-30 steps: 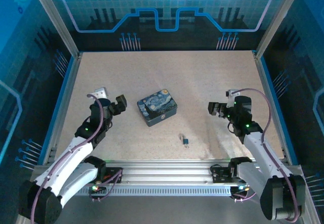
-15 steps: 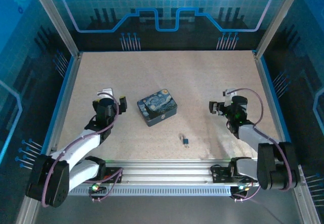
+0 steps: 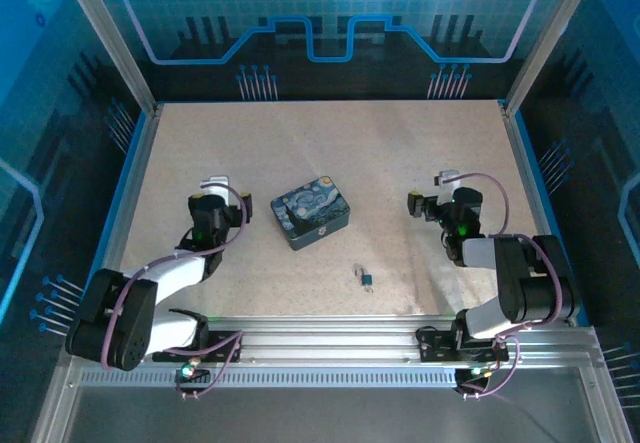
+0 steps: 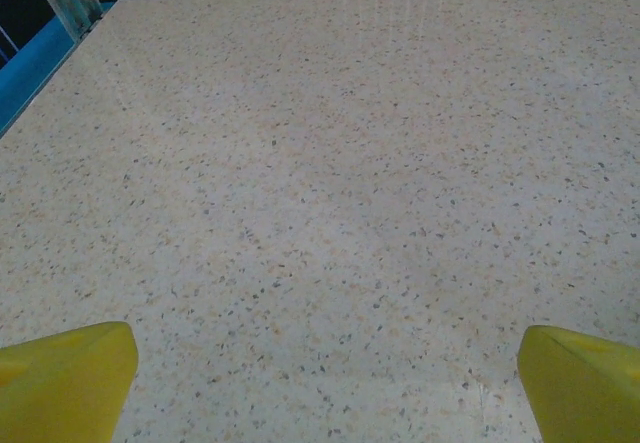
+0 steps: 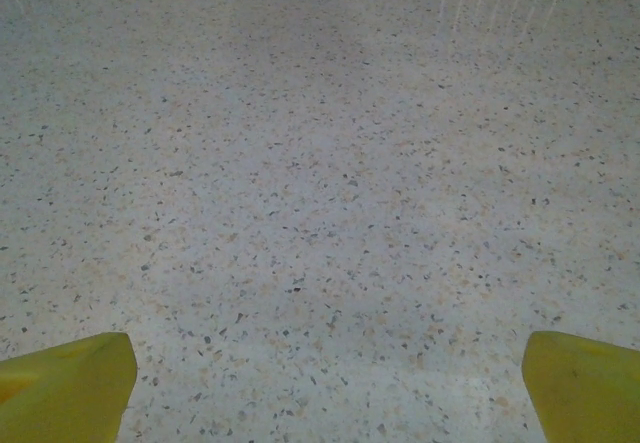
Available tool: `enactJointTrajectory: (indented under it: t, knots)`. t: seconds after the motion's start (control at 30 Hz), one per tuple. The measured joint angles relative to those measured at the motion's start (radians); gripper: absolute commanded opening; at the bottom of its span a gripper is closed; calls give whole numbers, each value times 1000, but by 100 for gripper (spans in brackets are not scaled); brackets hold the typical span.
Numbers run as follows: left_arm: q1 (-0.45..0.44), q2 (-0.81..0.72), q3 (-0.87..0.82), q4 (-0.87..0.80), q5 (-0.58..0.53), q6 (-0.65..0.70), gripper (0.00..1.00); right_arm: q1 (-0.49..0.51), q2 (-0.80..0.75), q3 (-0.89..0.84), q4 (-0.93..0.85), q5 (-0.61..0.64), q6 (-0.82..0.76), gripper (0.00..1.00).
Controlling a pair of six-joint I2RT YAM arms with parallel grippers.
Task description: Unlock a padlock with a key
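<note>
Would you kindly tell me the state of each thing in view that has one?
Left gripper: open, empty.
Right gripper: open, empty.
Padlock: lying on the table, apart from both grippers; too small to tell if locked.
Starry-night box: closed, lying flat.

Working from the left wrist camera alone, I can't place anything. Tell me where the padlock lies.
Observer: The padlock lies on the table near the front rail, between the two arms.
Operator: Name what's closest to it.
Observer: A starry box sits farther back and to the left, apart from it.
Operator: Report the right gripper.
Observer: The right gripper is open and holds nothing, to the right of the box.
Operator: Place my left gripper.
Observer: Your left gripper is open, just left of the box, not touching it.
</note>
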Motion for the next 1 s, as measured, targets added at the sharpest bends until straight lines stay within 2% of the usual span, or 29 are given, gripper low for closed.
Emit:
enactJointTrajectory:
  t: [0.27, 0.4, 0.53, 0.73, 0.87, 1.0]
  knots:
    - [40, 103, 20, 80, 68, 62, 99, 9, 2, 26, -2, 11, -18, 100]
    - [50, 144, 65, 87, 134, 76, 99, 9, 2, 26, -2, 11, -19, 100]
    - [58, 180, 66, 164, 194, 76, 99, 9, 2, 26, -2, 11, -19, 100]
    - [83, 190, 40, 242, 228, 70, 99, 9, 2, 26, -2, 11, -19, 100]
    - [109, 259, 4, 355, 251, 67, 99, 9, 3, 26, -2, 11, -19, 100]
    - [118, 285, -5, 354, 257, 50, 99, 10, 3, 26, -2, 14, -19, 100]
